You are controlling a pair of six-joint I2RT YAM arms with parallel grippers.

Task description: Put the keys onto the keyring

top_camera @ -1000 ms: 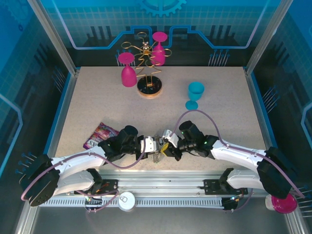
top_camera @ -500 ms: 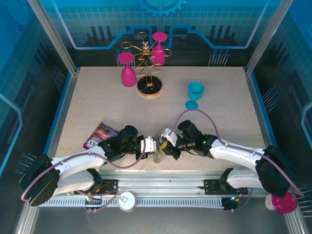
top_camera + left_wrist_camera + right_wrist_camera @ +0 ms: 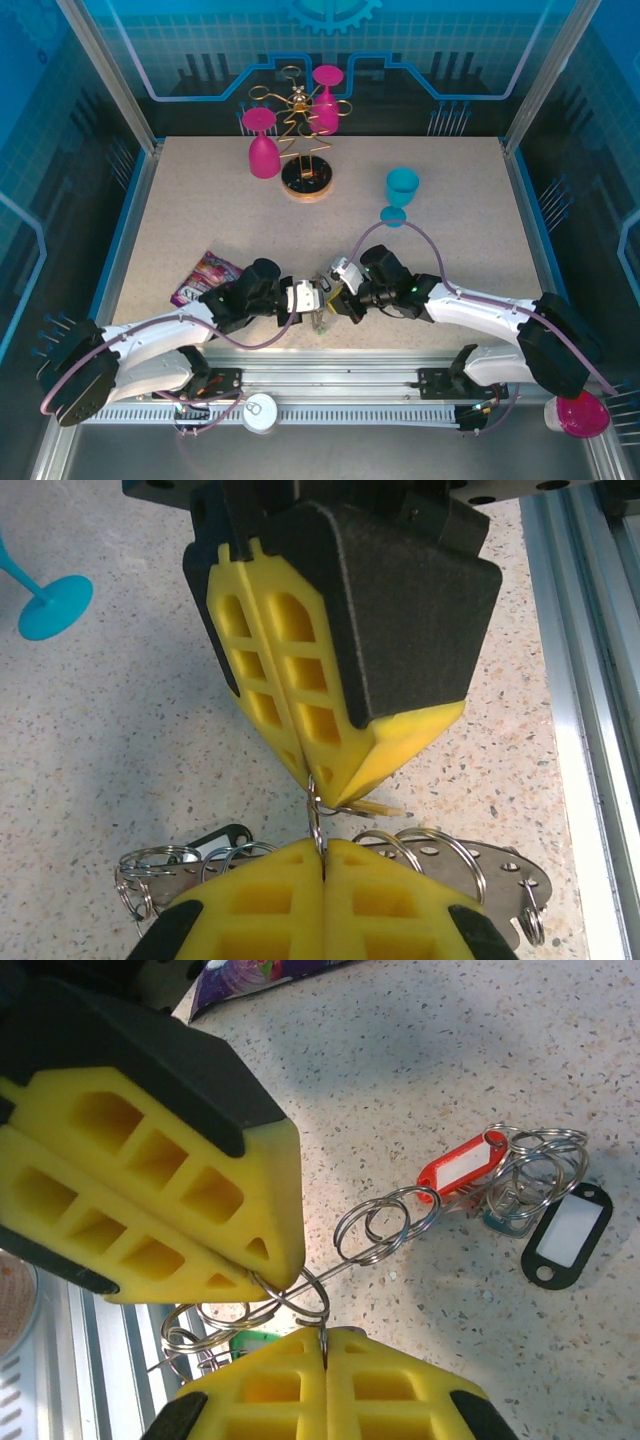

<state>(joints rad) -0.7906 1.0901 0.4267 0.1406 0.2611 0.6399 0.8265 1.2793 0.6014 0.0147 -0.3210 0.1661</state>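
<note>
Speckled beige tabletop (image 3: pixel 470 250) inside a blue-walled enclosure, seen from above. Two white robot arms reach inward from the near edge. The left gripper (image 3: pixel 316 299) and right gripper (image 3: pixel 338 296) meet tip to tip near the front middle of the table. From this height, what lies between them is too small to make out.

The wrist cameras show it close up. Both pairs of yellow foam fingers are pressed together, and each pinches the same thin silver split ring (image 3: pixel 300 1300) from opposite sides.

The left wrist view shows the grey metal oval keyring plate with small holes (image 3: pixel 505 865). It hangs in the air just beyond the left gripper's fingers, partly hidden by them, with several small wire rings threaded on it.

The right wrist view shows a small green tag (image 3: pixel 250 1344) beside those rings. A chain of linked rings (image 3: pixel 385 1225) leads away to a red plastic key tag with a white label (image 3: pixel 462 1165) and a black-framed tag (image 3: pixel 567 1235). Both tags hang above the table among more loops.

A purple snack packet (image 3: pixel 205 277) lies on the table just beyond the left arm. A teal plastic goblet (image 3: pixel 402 187) stands upright, right of centre; whether it holds anything cannot be told. Two pink goblets (image 3: pixel 264 150) hang upside down on a gold wire rack (image 3: pixel 305 140) at the back.
</note>
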